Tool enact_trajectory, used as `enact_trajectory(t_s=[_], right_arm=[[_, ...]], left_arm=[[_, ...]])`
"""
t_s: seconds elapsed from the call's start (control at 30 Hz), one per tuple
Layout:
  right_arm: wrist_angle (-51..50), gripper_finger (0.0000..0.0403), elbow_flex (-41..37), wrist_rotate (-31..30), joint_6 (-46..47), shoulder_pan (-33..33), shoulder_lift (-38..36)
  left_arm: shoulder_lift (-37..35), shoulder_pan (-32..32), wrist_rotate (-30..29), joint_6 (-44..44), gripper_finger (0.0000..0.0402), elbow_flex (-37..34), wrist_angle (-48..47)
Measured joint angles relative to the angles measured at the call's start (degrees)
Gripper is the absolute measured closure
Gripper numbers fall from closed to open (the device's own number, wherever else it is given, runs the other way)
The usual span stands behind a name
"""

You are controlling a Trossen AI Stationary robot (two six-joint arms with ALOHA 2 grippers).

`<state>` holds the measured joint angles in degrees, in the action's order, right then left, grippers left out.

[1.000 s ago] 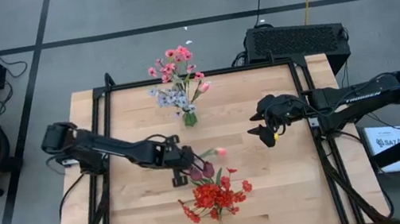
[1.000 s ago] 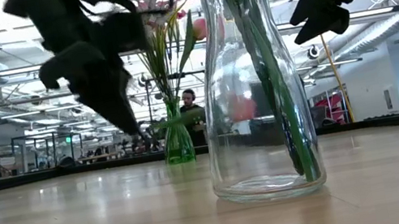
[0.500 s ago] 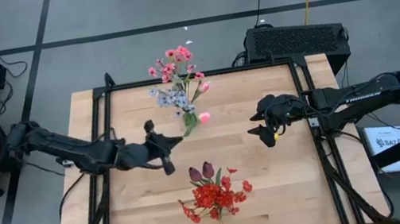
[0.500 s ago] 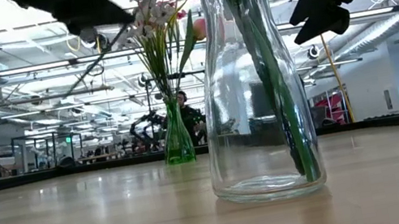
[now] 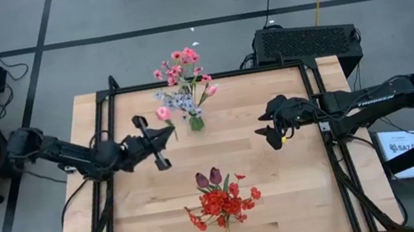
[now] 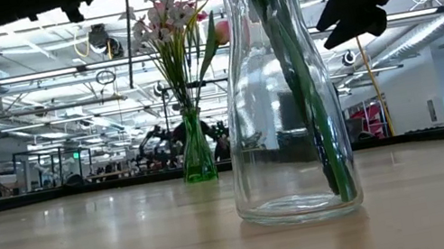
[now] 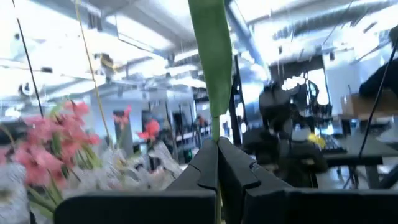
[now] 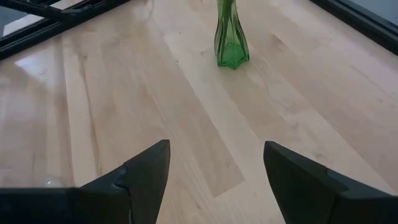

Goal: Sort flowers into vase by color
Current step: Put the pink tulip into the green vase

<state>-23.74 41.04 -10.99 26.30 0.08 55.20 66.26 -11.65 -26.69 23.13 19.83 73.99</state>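
Note:
My left gripper [image 5: 162,138] is raised over the table's left middle, shut on a green-stemmed flower with a pink bud [image 5: 163,113]. In the left wrist view its green stem [image 7: 211,68] rises past the shut fingers [image 7: 217,163]. A green vase [image 5: 195,122] stands just right of the bud and holds pink blossoms [image 5: 181,60] and pale lavender sprigs [image 5: 175,100]. Nearer the front, a clear vase [image 6: 280,87] holds red clusters [image 5: 223,205] and dark maroon tulips [image 5: 208,178]. My right gripper [image 5: 271,134] hangs open over the table's right middle. My left gripper pinches the flower's green stem [image 7: 214,134] between its two fingers. The fingers slant upward toward the right side. The flower stands up above the fingers, lifted clear of the table, with its bud uppermost.
Bare wooden tabletop [image 8: 186,124] lies between the two vases and under my right gripper. A black box [image 5: 305,38] stands behind the table's far right edge. The table's dark frame rails [image 5: 107,115] run along its sides.
My left gripper has drawn back from the clear vase toward the table's left and far side and has risen. It has tipped from pointing down to slanting up. The pink-bud flower has swung with it, from lying toward the right to standing up beside the green vase.

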Motion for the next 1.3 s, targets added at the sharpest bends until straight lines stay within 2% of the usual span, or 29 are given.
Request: enact_trajectory(t_s=[0.27, 0.5, 0.63, 0.8, 1.0, 1.2, 1.3], right_arm=[[-0.02, 0.0151, 0.0, 0.0, -0.17, -0.02, 0.0], [0.0, 0.0151, 0.0, -2.28, 0.01, -0.02, 0.0], [0.19, 0.0151, 0.0, -5.57, 0.04, -0.02, 0.0], [3.06, 0.0151, 0.0, -5.92, 0.03, -0.04, 0.0], [3.45, 0.0151, 0.0, -5.67, 0.03, -0.04, 0.0], [3.43, 0.0151, 0.0, -5.55, -0.01, -0.04, 0.0], [3.4, 0.0151, 0.0, -5.46, -0.14, -0.04, 0.01]], left_arm=[[0.34, 7.83, 13.56, -0.73, 0.0402, -0.89, 1.44], [1.12, 15.48, 24.24, -6.49, 0.0402, -0.76, 3.43], [4.31, 17.88, 28.73, -8.01, 0.0401, 1.35, 3.65], [9.46, 20.59, 36.9, -12.24, 0.0401, 5.31, 3.57], [12.23, 22.57, 38.39, -12.34, 0.0401, 9.91, 3.23], [17.11, 21.35, 36.79, -11.31, 0.0401, 19.23, -7.46], [20.32, 20.97, 36.04, -9.37, 0.0401, 24.23, -9.24]])
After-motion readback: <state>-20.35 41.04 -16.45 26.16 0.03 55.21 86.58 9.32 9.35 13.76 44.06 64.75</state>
